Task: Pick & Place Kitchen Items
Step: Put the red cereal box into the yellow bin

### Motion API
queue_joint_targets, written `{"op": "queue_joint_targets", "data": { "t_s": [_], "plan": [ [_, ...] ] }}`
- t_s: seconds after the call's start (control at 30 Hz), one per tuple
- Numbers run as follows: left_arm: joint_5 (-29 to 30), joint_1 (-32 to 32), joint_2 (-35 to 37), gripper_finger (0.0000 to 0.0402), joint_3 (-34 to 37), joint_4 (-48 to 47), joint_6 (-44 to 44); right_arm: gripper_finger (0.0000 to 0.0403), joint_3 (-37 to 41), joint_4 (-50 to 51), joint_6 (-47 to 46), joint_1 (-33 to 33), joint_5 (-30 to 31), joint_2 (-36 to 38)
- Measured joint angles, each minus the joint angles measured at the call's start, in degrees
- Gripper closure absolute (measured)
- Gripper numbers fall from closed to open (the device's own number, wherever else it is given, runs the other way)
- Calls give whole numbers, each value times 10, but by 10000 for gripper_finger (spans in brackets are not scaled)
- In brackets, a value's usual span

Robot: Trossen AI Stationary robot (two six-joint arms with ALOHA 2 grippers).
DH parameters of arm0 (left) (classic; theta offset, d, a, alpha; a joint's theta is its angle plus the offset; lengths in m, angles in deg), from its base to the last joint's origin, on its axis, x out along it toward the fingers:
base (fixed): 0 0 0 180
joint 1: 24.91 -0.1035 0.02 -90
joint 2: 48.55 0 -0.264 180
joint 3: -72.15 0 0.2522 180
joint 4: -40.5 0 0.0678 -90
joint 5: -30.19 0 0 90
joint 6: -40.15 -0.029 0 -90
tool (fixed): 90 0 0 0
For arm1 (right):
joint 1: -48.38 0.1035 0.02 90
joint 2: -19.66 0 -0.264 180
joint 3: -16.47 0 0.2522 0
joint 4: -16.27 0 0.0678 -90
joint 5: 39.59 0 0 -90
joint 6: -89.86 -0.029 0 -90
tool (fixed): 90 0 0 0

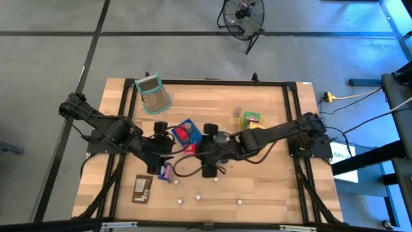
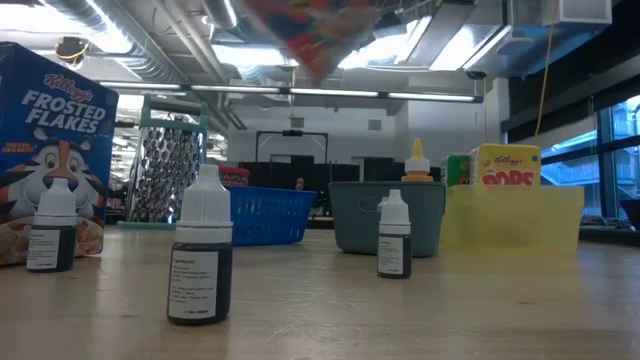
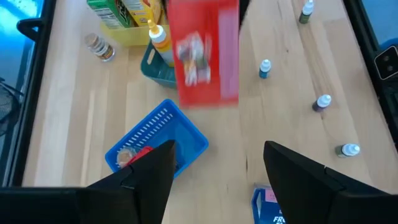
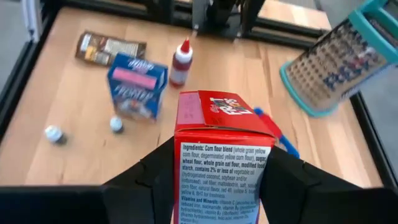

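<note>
My right gripper (image 4: 221, 186) is shut on a red cereal box (image 4: 221, 134), which hangs blurred above the table in the left wrist view (image 3: 202, 53) and at the top of the low view (image 2: 310, 35). It is near the table's middle (image 1: 201, 143), beside a blue basket (image 3: 158, 140). My left gripper (image 3: 221, 180) is open and holds nothing; it hovers left of the basket (image 1: 161, 151). A small blue Frosted Flakes box (image 4: 137, 84), a red-capped bottle (image 4: 181, 62) and a brown packet (image 4: 109, 46) rest on the table. Small dropper bottles (image 3: 323, 102) stand upright. My right gripper pinches the red box between its two fingers (image 4: 155, 177), one on each wide face, high on the box (image 4: 186, 186). The fingers come from the table's right side. The box stands upright in the hold and is lifted clear of the table.
A teal bin (image 3: 158, 68) with a yellow-capped bottle and a yellow tray (image 3: 124, 31) with a green box stand right of centre. A jar (image 3: 99, 46) is near them. A grater (image 1: 153, 93) lies toward the far left. The white caps of the dropper bottles dot the near side.
</note>
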Motion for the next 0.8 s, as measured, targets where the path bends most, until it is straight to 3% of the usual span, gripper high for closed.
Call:
{"op": "queue_joint_targets", "data": {
  "t_s": [0.43,0.8],
  "plan": [
    [2,0,0,162,0,1,1,219,0,259,-151,37,15,89],
    [4,0,0,162,0,24,1,219,0,423,-311,38,25,104]
  ]
}}
